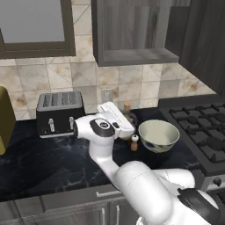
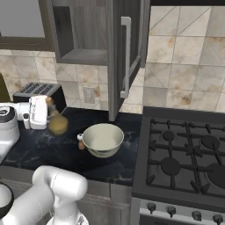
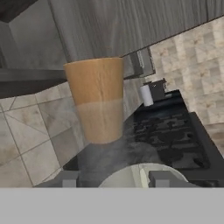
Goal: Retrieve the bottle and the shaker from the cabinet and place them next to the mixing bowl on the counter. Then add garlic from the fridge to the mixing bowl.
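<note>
Claw [image 2: 52, 115] holds bottle [image 2: 57, 123] by its neck — hand view shows its stopper [image 3: 95, 81] close up.

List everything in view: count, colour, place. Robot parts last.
bottle: 1, amber-yellow with orange-brown stopper, held at the gripper above the counter, left of the mixing bowl
shaker: 1, brown with white top, on the counter beside the bowl's left side
mixing bowl: 1, cream-white, on the counter left of the stove
counter: 1, black with white veins
cabinet: 1, dark grey wood grain, on the wall, door open
toaster: 1, black and silver, at the back of the counter
stove: 1, black burners, right of the counter
gripper: 1, white, closed around the bottle
</note>
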Tool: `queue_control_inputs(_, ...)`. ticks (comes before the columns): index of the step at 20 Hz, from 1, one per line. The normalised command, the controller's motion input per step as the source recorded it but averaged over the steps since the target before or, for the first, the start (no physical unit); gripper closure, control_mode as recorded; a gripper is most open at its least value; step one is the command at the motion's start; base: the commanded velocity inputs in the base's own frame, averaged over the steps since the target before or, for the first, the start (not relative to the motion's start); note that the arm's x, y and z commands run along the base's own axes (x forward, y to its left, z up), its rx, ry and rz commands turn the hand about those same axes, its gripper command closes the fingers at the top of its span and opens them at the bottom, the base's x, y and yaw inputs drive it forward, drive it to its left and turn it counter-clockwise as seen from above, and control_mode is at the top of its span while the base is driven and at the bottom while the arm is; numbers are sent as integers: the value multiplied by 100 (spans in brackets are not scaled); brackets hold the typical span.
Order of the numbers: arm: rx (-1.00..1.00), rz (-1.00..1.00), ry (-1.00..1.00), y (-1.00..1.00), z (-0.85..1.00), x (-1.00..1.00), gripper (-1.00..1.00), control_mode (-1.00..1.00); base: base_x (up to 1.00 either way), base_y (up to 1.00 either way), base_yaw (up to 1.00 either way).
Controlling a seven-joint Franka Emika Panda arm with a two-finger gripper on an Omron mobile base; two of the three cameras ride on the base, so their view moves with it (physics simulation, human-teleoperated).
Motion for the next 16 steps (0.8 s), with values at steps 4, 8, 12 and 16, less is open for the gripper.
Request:
queue_control_inputs(4,3,-1,5,1,-20,52,100,-100,0,0,0)
queue_control_inputs(8,0,0,8,-1,-37,46,100,-100,0,0,0)
queue_control_inputs(12,0,-1,1,0,-43,29,100,-100,0,0,0)
queue_control_inputs(16,0,0,0,0,-28,24,100,-100,0,0,0)
